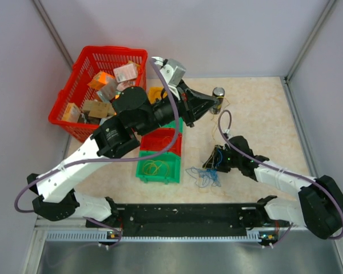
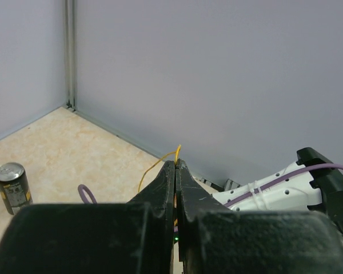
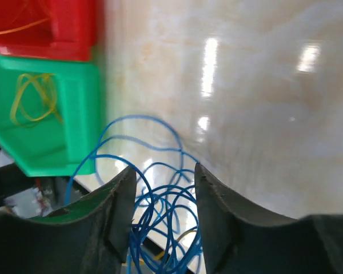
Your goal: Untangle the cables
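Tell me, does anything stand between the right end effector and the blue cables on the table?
Nothing visible does. The blue cables lie right in front of the right end effector, and the wrist view shows their loops between its open fingers. The green bin sits off to one side, not in the path.

Green bin [image 1: 158, 178]: bright green; yellow loops [image 1: 154, 167] inside.
Red bin [image 1: 160, 150], just behind green bin: plain red.
Blue cable tangle [image 1: 206, 177], right of green bin: vivid blue.
Red basket [image 1: 80, 73], behind and left of green bin: red, open lattice pattern.
Can [image 1: 218, 99], behind and right of green bin: silver top, dark body, yellow label.
Table [image 1: 263, 108]: beige, marbled.
Left gripper [image 2: 176, 163]: black; orange-yellow strand [image 2: 156, 165] at tips.
Left arm [image 1: 68, 174]: white and black.
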